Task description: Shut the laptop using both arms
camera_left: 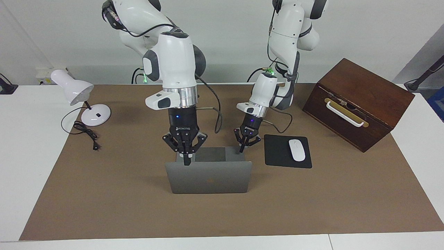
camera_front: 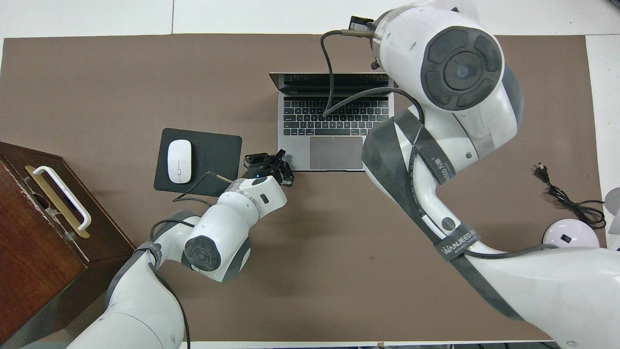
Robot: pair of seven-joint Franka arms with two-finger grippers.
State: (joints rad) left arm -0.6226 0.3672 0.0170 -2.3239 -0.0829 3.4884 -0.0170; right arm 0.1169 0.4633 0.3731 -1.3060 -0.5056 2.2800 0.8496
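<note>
Silver-grey laptop (camera_left: 209,176) open, lid upright; right gripper (camera_left: 187,160) above lid edge, jaws apparently pressed together.

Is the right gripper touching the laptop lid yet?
Not yet, it seems: in the facing view the right gripper has its tip over the top edge of the laptop lid, but still in the air above it. Overhead, the arm hides it.

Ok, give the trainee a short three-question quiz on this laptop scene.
1. True or false: the laptop is shut flat.
2. What lies on the mouse pad? A) a cable B) a mouse C) a lamp
3. Which gripper is above the lid's top edge?

Key:
1. False; the lid stands open.
2. B.
3. The right gripper; the left gripper is down at the base's corner nearest the mouse pad.
</note>
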